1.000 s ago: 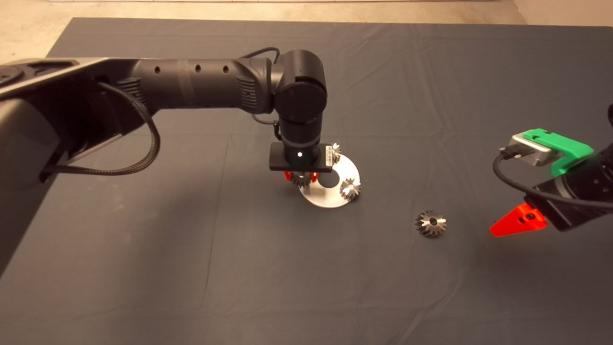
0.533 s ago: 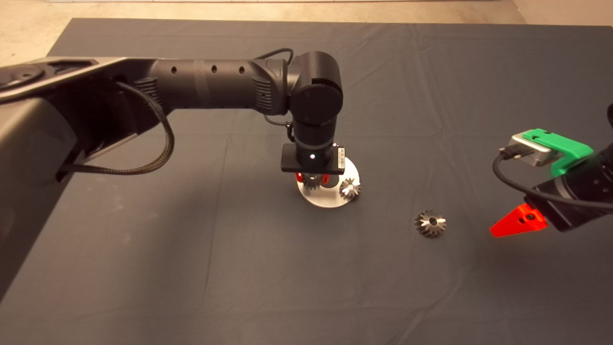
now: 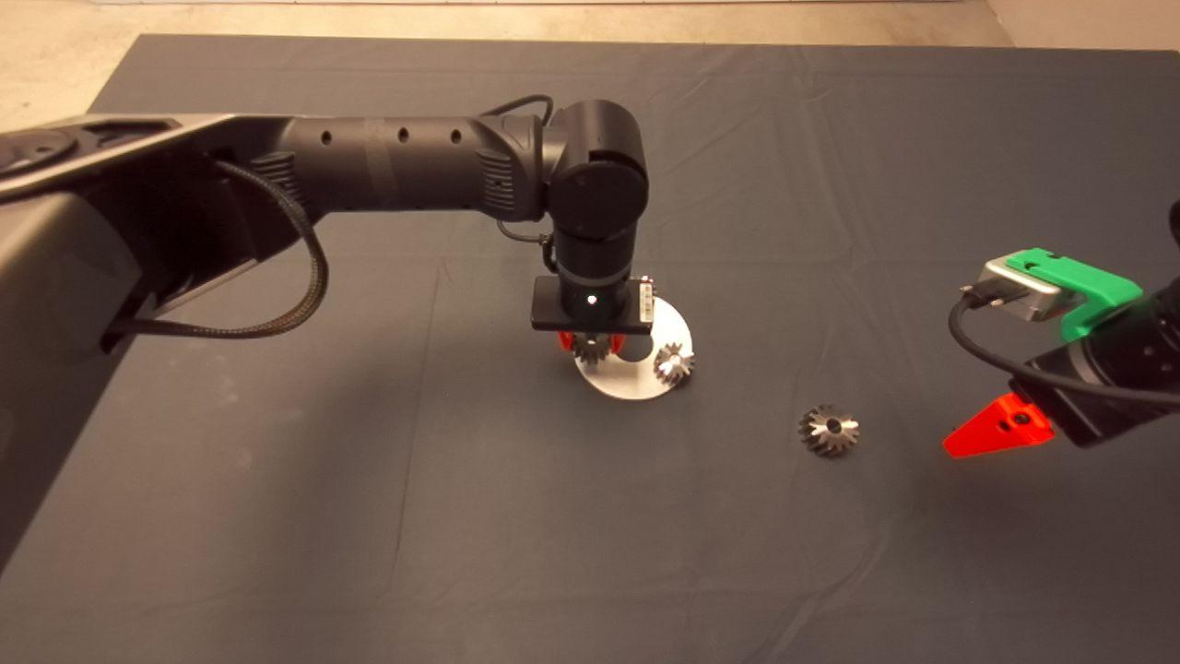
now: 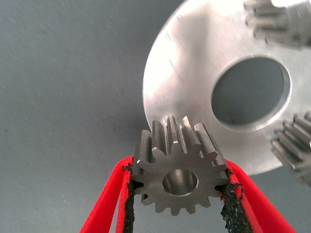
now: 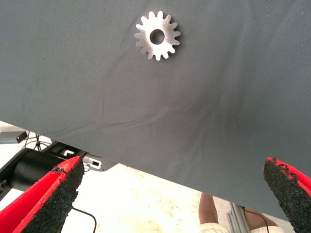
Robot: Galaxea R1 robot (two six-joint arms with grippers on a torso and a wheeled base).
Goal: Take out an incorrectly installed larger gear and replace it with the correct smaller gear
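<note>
My left gripper (image 3: 591, 343) hangs over the near-left rim of the round silver plate (image 3: 627, 383), shut on the smaller gear (image 3: 591, 349). In the left wrist view the gripper (image 4: 181, 171) clamps this bright gear (image 4: 180, 182) between its black pads, just above the edge of the plate (image 4: 194, 73). Two more small gears (image 4: 277, 22) (image 4: 294, 148) stand on the plate beside its round hole; one (image 3: 674, 362) shows in the head view. The larger gear (image 3: 829, 431) lies alone on the mat to the right, also seen as the toothed gear (image 5: 157, 35). My right gripper (image 3: 1000, 429) waits open at the right edge.
The dark mat (image 3: 369, 516) covers the table, with pale floor beyond its far edge. Past the mat's edge in the right wrist view are a person's leg (image 5: 214, 218) and black equipment (image 5: 39, 170).
The left arm carried the smaller gear to the right over the plate, then eased slightly back left. The right arm and the larger gear have not moved.
</note>
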